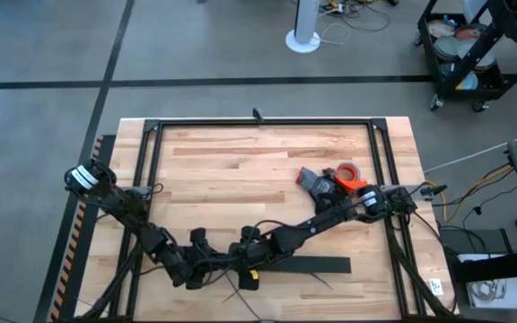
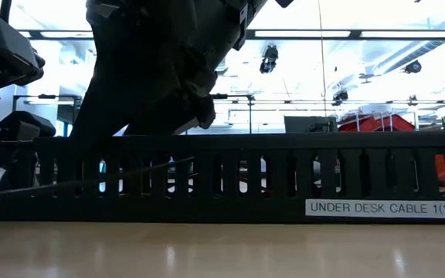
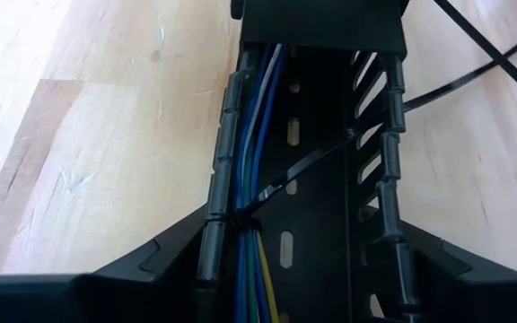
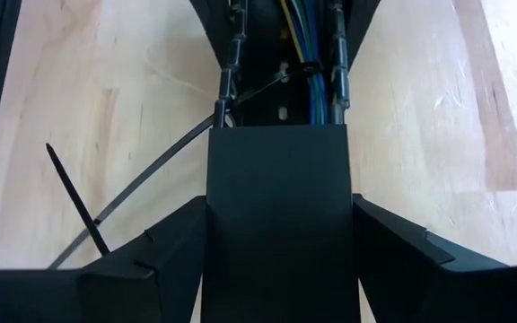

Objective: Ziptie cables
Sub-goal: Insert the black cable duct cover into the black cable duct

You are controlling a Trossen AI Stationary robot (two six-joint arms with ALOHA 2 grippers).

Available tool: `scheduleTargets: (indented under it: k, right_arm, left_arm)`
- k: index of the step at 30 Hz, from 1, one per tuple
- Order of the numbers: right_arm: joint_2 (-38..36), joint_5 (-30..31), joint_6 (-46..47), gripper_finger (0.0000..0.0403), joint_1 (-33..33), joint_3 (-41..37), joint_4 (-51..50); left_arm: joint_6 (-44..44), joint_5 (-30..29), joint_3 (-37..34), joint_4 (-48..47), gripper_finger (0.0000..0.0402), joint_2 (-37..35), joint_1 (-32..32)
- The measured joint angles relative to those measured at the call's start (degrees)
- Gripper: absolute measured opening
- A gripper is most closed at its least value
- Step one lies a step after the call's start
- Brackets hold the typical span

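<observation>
The long black comb-toothed duct (image 1: 308, 266) lies near the table's front edge. The cables (image 3: 254, 152), blue, white, yellow and green, run inside it along one wall. A ziptie (image 3: 263, 193) loops around the cables, and its tail (image 3: 474, 76) passes out between the teeth onto the wood. My left gripper (image 1: 203, 264) straddles the duct's open stretch (image 3: 299, 269). My right gripper (image 1: 243, 255) faces it and straddles the duct's closed stretch (image 4: 279, 260). Both are shut on the duct. My left gripper pinches the open duct between its two fingers, one finger on each toothed outer wall (image 3: 212, 235). The fingers lie across the duct, which rests flat on the table. My right gripper pinches the duct's closed stretch by its two sides (image 4: 212, 202), with the fingers (image 4: 142, 260) across it. The duct stays down on the table.
Loose zipties (image 4: 77, 205) lie on the wood beside the duct. A red tape roll and a grey-orange tool (image 1: 335, 179) sit at the right middle. A black frame (image 1: 258, 123) borders the tabletop. The duct's label (image 2: 385, 208) faces the low camera.
</observation>
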Motion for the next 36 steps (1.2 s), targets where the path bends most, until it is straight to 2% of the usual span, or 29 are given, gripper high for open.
scheduleTargets:
  k: [20,25,32,36]
  right_arm:
    - [0.0,-2.1,-3.8,0.0216,0.3,0.1,-1.0]
    - [0.0,-2.0,-4.4,0.0225,0.3,0.1,-1.3]
    - [0.1,-0.2,-1.1,0.0217,0.2,-0.1,0.4]
    - [0.1,0.0,0.8,0.0227,-0.4,-0.1,-0.1]
  left_arm:
    - [0.0,-0.4,-0.6,0.7,0.0229,-0.1,0.0]
    - [0.5,-0.5,-0.6,1.1,0.0234,-0.1,0.0]
    - [3.0,-0.2,-1.1,5.0,0.0232,0.3,0.0]
    - [2.8,-0.3,-1.1,6.0,0.0236,0.8,0.0]
